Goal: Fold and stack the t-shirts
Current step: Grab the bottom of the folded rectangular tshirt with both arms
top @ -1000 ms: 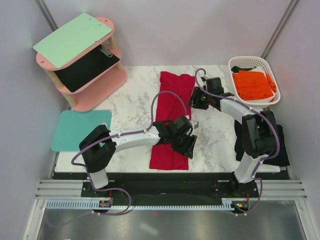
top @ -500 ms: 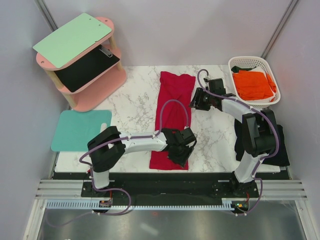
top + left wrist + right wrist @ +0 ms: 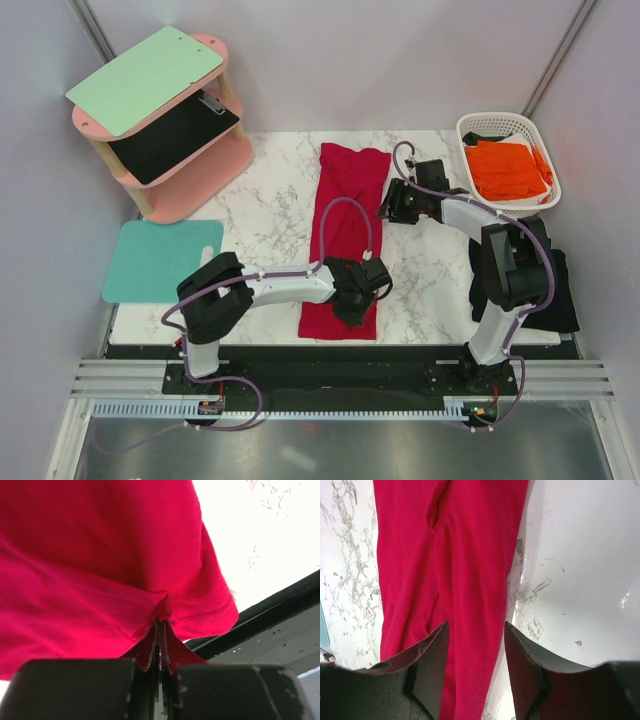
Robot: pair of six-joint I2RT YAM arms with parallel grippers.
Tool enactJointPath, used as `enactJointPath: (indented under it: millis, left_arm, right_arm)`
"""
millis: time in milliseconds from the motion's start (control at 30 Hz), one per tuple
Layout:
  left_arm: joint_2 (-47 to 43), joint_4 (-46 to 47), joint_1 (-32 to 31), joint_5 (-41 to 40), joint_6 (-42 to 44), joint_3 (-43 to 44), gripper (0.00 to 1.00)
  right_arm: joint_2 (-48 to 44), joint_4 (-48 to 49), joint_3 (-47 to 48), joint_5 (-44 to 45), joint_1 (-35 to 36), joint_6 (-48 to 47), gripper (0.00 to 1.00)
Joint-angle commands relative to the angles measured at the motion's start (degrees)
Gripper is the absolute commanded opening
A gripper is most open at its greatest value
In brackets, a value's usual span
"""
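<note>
The crimson red t-shirt [image 3: 345, 215] lies as a long narrow strip down the middle of the marble table. My left gripper [image 3: 352, 305] sits at its near right corner and is shut on a pinch of the red cloth [image 3: 100, 555] by the hem, the jaws [image 3: 161, 625] pressed together. My right gripper [image 3: 392, 208] hovers open over the far right edge of the red t-shirt [image 3: 455, 555], one finger over cloth, the other over marble [image 3: 476, 630]. The orange t-shirt [image 3: 505, 168] lies folded in the white basket. The black t-shirt [image 3: 566, 290] lies at the table's right edge, partly behind the right arm.
The white basket [image 3: 470, 125] stands at the back right. A pink three-tier shelf [image 3: 185, 190] at the back left carries a mint-green board [image 3: 145, 78] and a black clipboard [image 3: 175, 135]. A teal mat [image 3: 160, 255] lies at the left. The table's black front rail [image 3: 270, 610] runs close in front of the shirt's hem.
My left gripper has moved toward me to the red t-shirt's near right corner and shut on the cloth. The right gripper has shifted slightly along the shirt's far right edge, still open.
</note>
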Motion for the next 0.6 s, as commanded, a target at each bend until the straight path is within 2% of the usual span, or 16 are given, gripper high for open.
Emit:
enactJointPath:
  millis: [0, 233, 567]
  left_arm:
    - [-6.2, -0.5, -0.3, -3.6, -3.1, -1.6, 0.02]
    - [-12.5, -0.5, -0.9, -3.9, -7.1, -7.3, 0.02]
    - [-17.0, -1.1, -1.0, -2.2, -10.7, -12.0, 0.02]
  right_arm:
    - [0.7, 1.8, -0.2, -1.8, -0.1, 0.7, 0.56]
    - [1.1, 1.9, -0.3, -2.2, -0.2, 0.8, 0.56]
    - [1.8, 2.0, -0.1, -2.7, -0.2, 1.0, 0.56]
